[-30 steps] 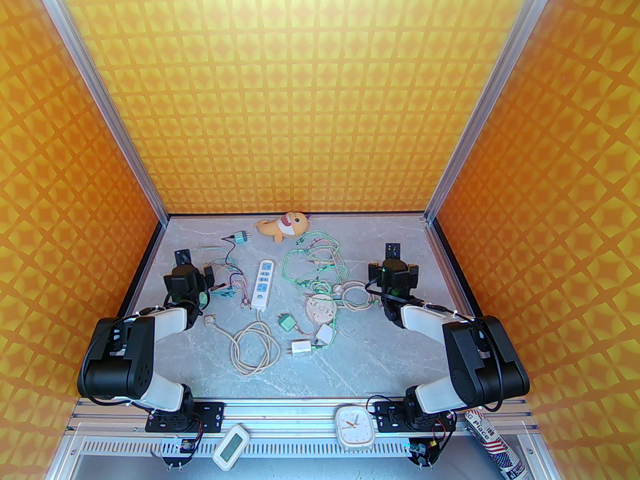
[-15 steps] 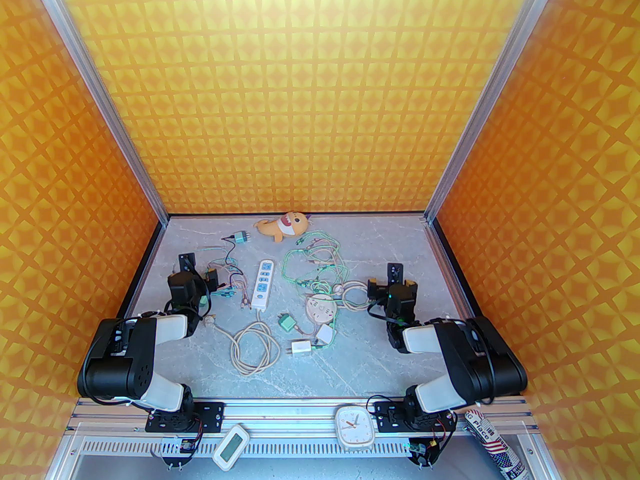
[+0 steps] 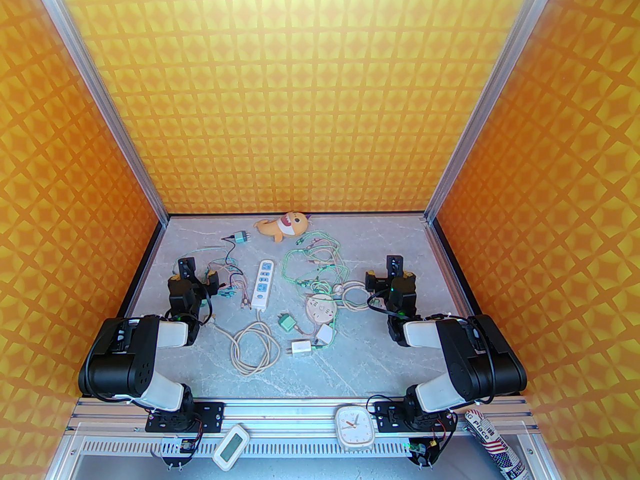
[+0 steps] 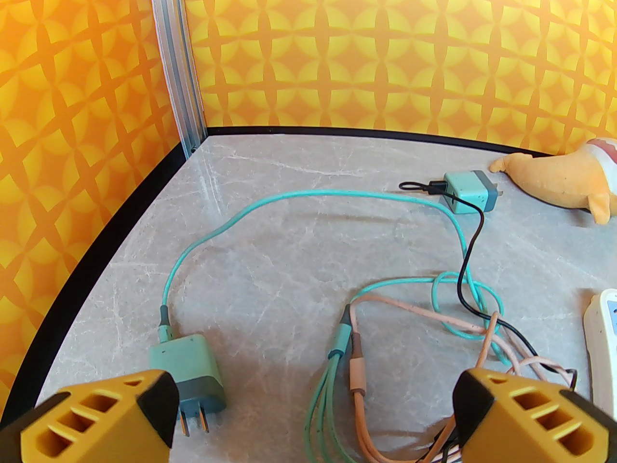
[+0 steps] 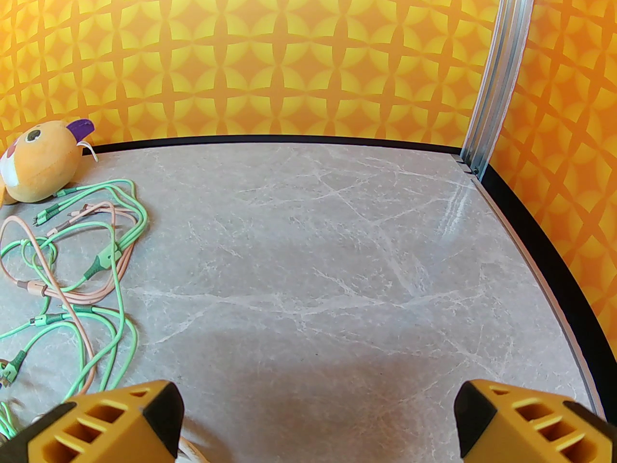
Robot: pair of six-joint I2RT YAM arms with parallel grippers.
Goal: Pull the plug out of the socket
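While left gripper [image 4: 315, 405] and right gripper [image 5: 318, 415] gape wide, round socket [image 3: 320, 311] lies between, apart

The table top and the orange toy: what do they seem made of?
Table top: looks like grey marble or a marble-print laminate, matte, with pale veins. Toy: likely soft plush fabric, by its fuzzy surface and rounded stuffed shape.

Top external sits high behind the arm bases, tilted down over the whole table [image 3: 350, 368] toward the back wall [image 3: 300, 118]. Left wrist camera sits low behind the left gripper [image 4: 315, 403], close to the tabletop, facing the far-left corner. Right wrist sits likewise behind the right gripper [image 5: 318, 413], facing the far-right corner. All three catch the plush toy [image 3: 280, 226].
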